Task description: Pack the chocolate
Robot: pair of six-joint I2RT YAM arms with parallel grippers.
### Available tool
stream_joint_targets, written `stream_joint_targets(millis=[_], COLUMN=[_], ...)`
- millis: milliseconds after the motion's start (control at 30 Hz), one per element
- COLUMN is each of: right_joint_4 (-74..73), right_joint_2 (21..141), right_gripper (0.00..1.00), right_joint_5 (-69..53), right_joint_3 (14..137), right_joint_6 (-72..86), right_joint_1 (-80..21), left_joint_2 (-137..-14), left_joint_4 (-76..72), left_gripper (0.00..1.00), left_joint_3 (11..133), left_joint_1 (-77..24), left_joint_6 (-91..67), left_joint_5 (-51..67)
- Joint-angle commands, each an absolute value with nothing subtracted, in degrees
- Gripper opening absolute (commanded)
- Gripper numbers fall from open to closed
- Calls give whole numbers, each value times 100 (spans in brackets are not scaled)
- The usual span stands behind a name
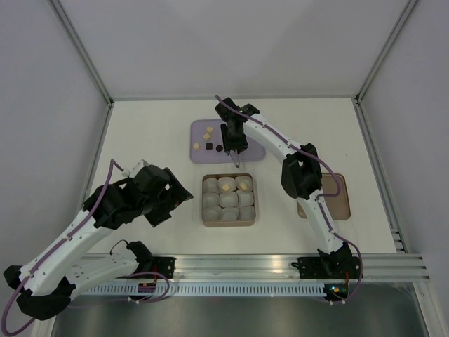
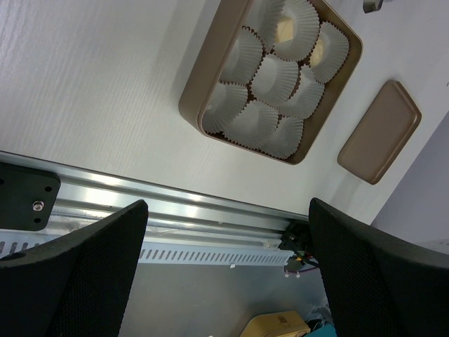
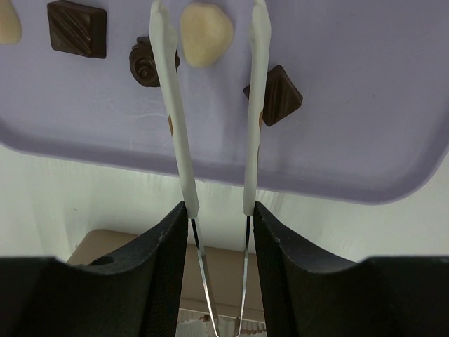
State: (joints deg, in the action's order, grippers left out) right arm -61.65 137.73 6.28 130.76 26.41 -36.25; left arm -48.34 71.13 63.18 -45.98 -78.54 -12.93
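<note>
Chocolates lie on a purple tray [image 1: 249,149]. The right wrist view shows a cream candy [image 3: 205,35], three dark ones [image 3: 77,28] [image 3: 147,62] [image 3: 277,95] and a further cream one at the left edge [image 3: 7,21]. My right gripper [image 3: 219,210] is shut on silver tongs [image 3: 179,140] with white tips. The tips stand open on either side of the cream candy, not squeezing it. A brown box [image 1: 207,221] holds white cups, and two cups hold cream candies [image 2: 284,29] [image 2: 321,50]. My left gripper [image 2: 228,232] [image 1: 175,200] is open and empty, left of the box.
The box's brown lid [image 1: 335,200] lies to the right of the box, partly under the right arm. It also shows in the left wrist view [image 2: 379,133]. The metal rail [image 1: 238,265] runs along the near table edge. Frame posts and grey walls enclose the table.
</note>
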Motion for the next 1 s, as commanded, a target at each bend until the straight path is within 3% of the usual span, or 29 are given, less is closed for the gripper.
stream_joint_targets(millis=[0, 967], right_joint_4=[-6047, -6319], right_joint_2=[13904, 14273], right_gripper=[47, 48], right_joint_5=[624, 527], right_joint_3=[13359, 13685], right_joint_6=[2558, 2593], right_joint_1=[-3612, -3595], left_joint_2=[-4808, -4808], left_joint_4=[6979, 6979], left_gripper=[100, 100], left_joint_3=[6372, 6337], left_joint_1=[-4579, -4579], left_joint_6=[-8016, -8051], left_joint_5=[-1248, -1257])
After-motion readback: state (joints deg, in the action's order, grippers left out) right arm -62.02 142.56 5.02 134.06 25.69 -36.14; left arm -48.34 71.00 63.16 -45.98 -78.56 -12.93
